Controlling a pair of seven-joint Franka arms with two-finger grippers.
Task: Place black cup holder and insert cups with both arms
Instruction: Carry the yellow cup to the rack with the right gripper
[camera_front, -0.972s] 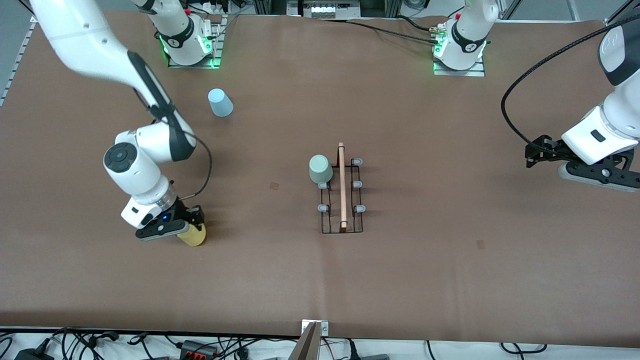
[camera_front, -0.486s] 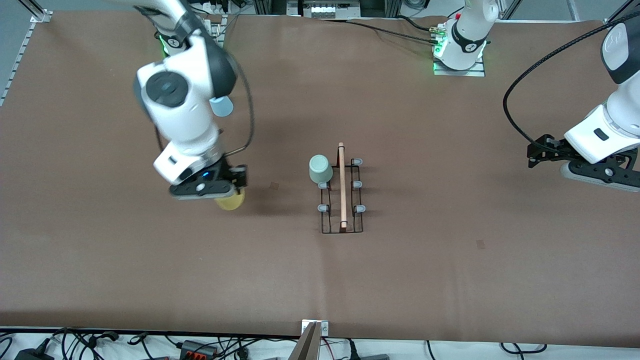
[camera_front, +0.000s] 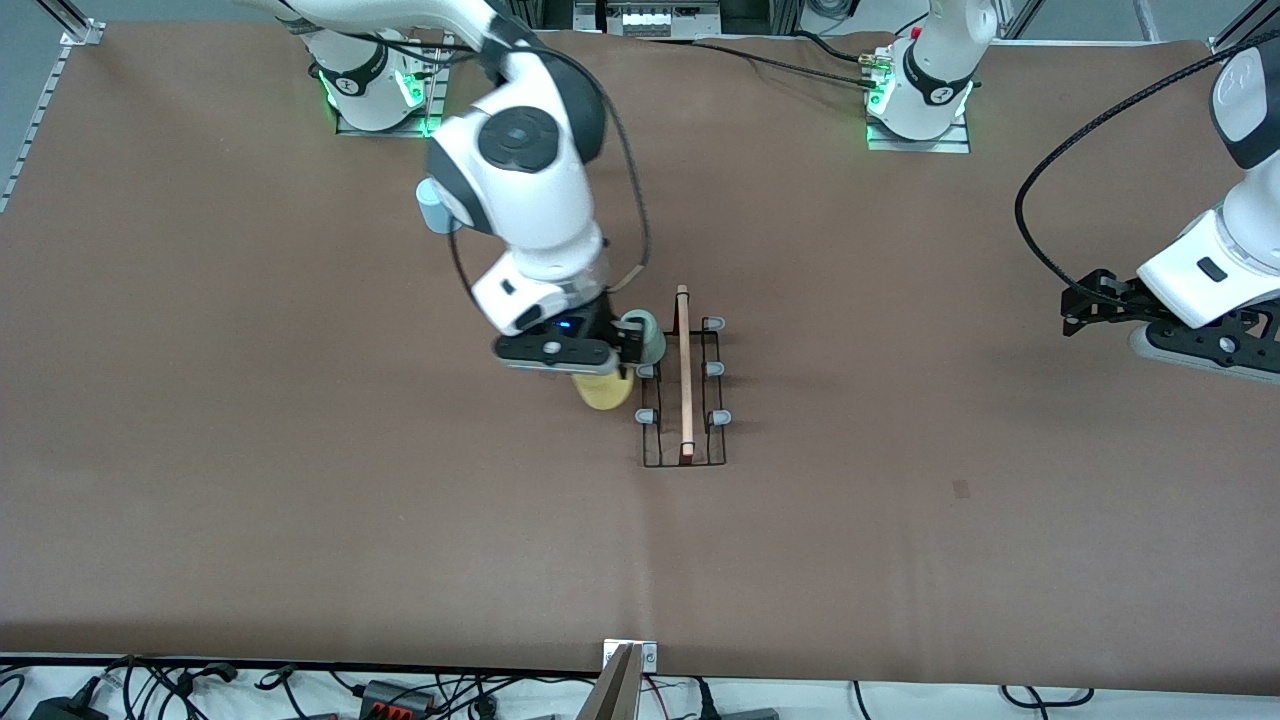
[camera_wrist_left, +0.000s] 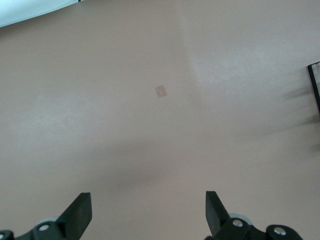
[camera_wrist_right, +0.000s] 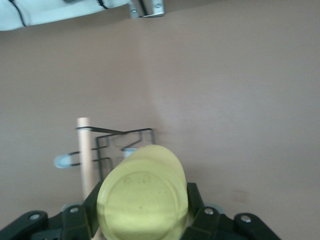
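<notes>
- Watching the right pincer (camera_front: 603, 375), you have the yellow cup (camera_front: 604, 390) clamped between its fingers, up in the air just beside the black cup holder (camera_front: 683, 385) on the side toward the right arm's end of the surface.
- In the right wrist view the yellow cup (camera_wrist_right: 143, 192) fills the space between the jaws, base toward the camera, with the holder's wooden rod (camera_wrist_right: 85, 155) and a grey-tipped peg (camera_wrist_right: 62, 161) just past it.
- Risk 1: the grey-green cup (camera_front: 648, 335) already sits on a peg farthest from the front camera on that same side, and the pincer body is right next to it; you could knock it off if you drift toward the bases.
- Risk 2: the holder is a light wire rack standing free on the surface (camera_front: 300, 500); a cup lowered off-centre onto a peg would likely push or tip it.
- Risk 3: the light blue cup (camera_front: 432, 205) is partly hidden by the right arm, so watch the elbow there.
- Your left pincer (camera_wrist_left: 145, 212) waits with jaws apart, holding nothing, over bare surface toward the left arm's end, well apart from the holder.
</notes>
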